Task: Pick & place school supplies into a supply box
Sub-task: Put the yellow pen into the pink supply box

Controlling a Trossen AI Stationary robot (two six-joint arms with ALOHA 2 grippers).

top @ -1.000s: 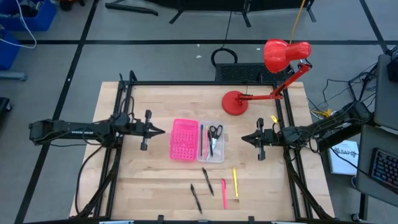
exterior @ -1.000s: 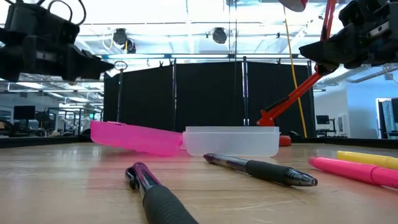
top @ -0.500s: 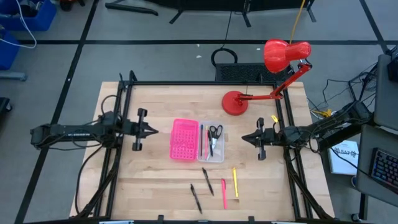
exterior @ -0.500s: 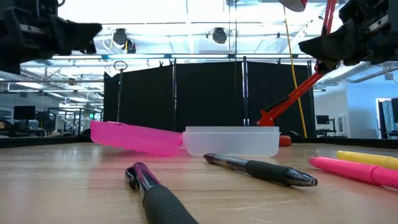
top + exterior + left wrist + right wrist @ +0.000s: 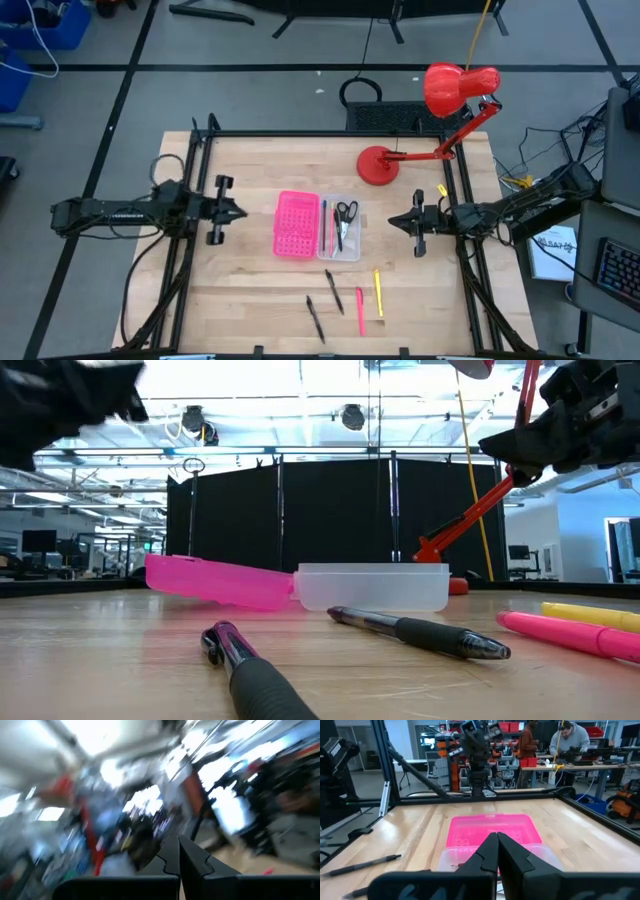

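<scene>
Hovering apart, my left gripper (image 5: pixel 240 211) and right gripper (image 5: pixel 391 222) flank the supply box (image 5: pixel 317 226) at table centre, jaws pressed together, empty. Scissors (image 5: pixel 346 211) lie inside; 4 pens (image 5: pixel 346 300) lie beside it.

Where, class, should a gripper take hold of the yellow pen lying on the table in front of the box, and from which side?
Grip the yellow pen around mid-barrel, coming straight down from above. It lies flat on the table, clear of the pink pen beside it, so fingers could probably close across its thin width.
</scene>
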